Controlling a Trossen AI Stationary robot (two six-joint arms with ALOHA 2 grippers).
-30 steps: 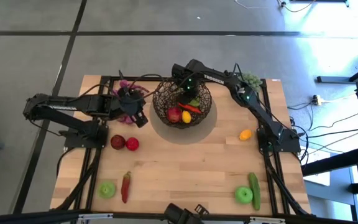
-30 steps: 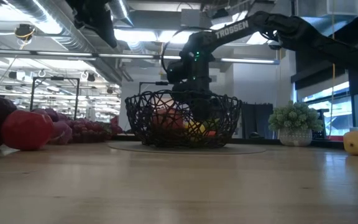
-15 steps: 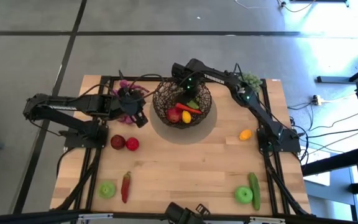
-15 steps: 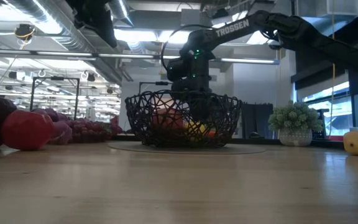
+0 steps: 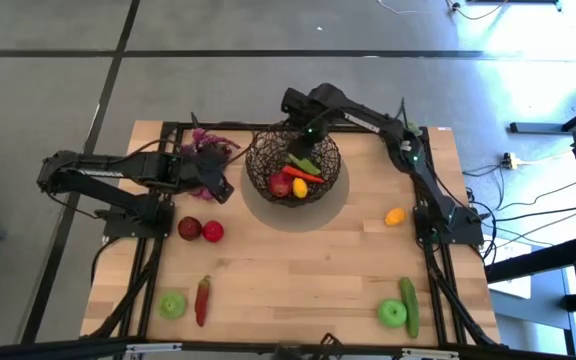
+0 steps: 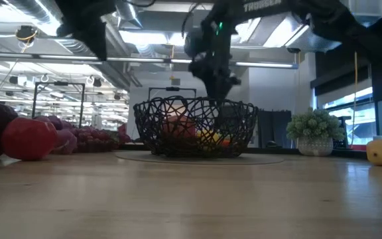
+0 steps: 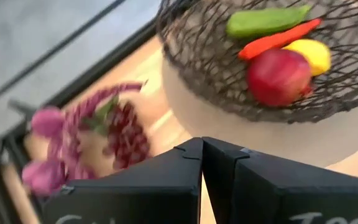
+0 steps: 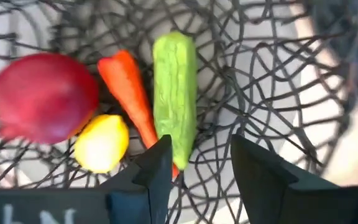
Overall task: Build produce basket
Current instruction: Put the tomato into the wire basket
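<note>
The dark wire basket [image 5: 293, 165] [image 6: 194, 126] stands at the table's far middle on a pale round mat. In it lie a red apple [image 8: 42, 96], a yellow lemon [image 8: 101, 143], an orange carrot [image 8: 129, 93] and a green cucumber [image 8: 174, 93]. My right gripper [image 8: 201, 168] [image 5: 305, 125] hangs open above the basket, pointing down, with nothing between its fingers. My left gripper [image 7: 202, 146] [image 5: 223, 188] is shut and empty, left of the basket, near the purple grapes [image 5: 203, 150] [image 7: 126, 134].
Loose on the table: two red apples [image 5: 200, 230], a red chilli [image 5: 202, 300], a green apple [image 5: 172, 304], a small yellow-orange fruit [image 5: 395, 215], and a green apple with a cucumber [image 5: 400, 308]. A pale green cluster [image 5: 403, 128] sits at the far right.
My right gripper has risen straight up out of the basket and now hangs clear above its rim; the cucumber stays lying in the basket beside the carrot. My left gripper has rolled about its wrist while moving slightly sideways and down.
</note>
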